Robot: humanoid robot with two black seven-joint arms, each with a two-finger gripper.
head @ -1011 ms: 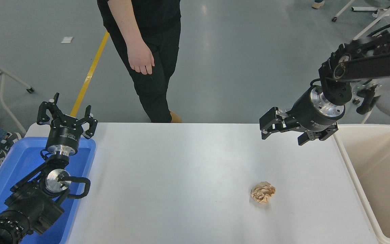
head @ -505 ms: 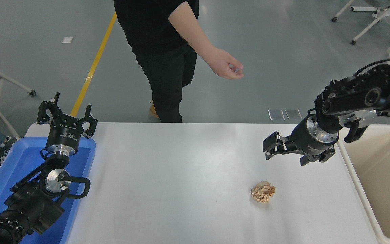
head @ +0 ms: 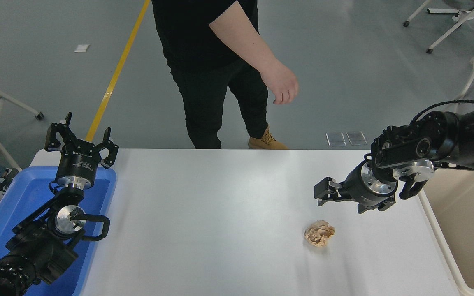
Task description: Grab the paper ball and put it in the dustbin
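Observation:
The paper ball (head: 319,233), a small tan-brown crumpled wad, lies on the white table (head: 220,213) right of centre, towards the near edge. My right gripper (head: 342,202) is open and empty. It hangs low over the table, just behind the ball and a little to its right, not touching it. The dustbin (head: 437,238), a beige-cream tub, stands at the table's right edge, partly hidden behind my right arm. My left gripper (head: 81,140) is open and parked over the blue tray at the lower left.
A shallow blue tray (head: 23,193) sits at the table's left end under my left arm. A person in black stands at the far side, one hand (head: 282,84) hanging above the floor. Chair legs stand at the far right.
My right gripper has come down and nearer to the paper ball. The person has stepped to the right. The ball and the left arm have not moved.

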